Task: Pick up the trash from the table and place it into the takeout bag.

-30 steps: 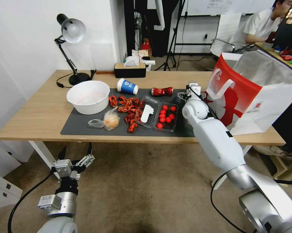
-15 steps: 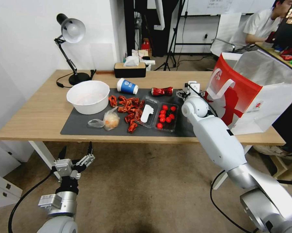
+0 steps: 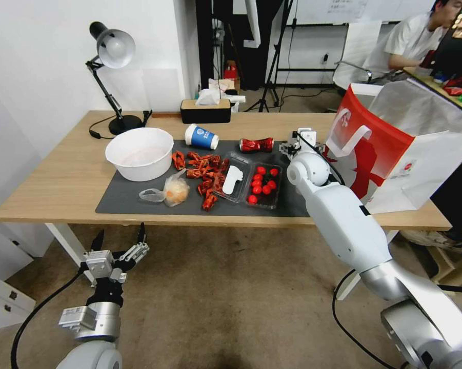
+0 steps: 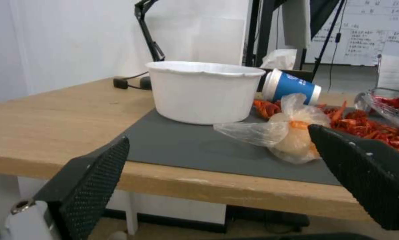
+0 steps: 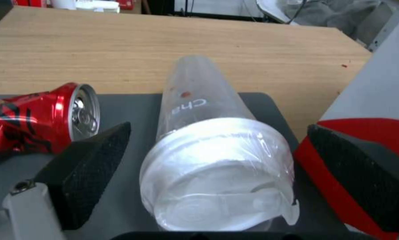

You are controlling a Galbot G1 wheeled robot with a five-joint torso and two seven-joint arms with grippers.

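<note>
My right gripper (image 3: 298, 143) hovers low over the dark mat (image 3: 123, 197), close beside the red-and-white takeout bag (image 3: 395, 148). It is open, and a clear white-lidded cup (image 5: 217, 166) lies on its side between the fingers (image 5: 92, 160), untouched. The crushed red can (image 3: 256, 145) lies just to its left. A blue-and-white paper cup (image 3: 201, 137), a white bowl (image 3: 139, 152) and a clear plastic bag with an orange lump (image 3: 173, 190) rest on the mat. My left gripper (image 3: 119, 246) hangs open in front of the table's (image 3: 61, 174) front edge.
Red crayfish shells (image 3: 202, 171) and a clear tray of cherry tomatoes (image 3: 261, 184) fill the mat's middle. A desk lamp (image 3: 113, 51) and a tissue box (image 3: 205, 110) stand at the back. The bag's red wall (image 5: 364, 140) is right next to one right finger.
My right gripper has risen a little, over the clear cup. The left arm has stayed put.
</note>
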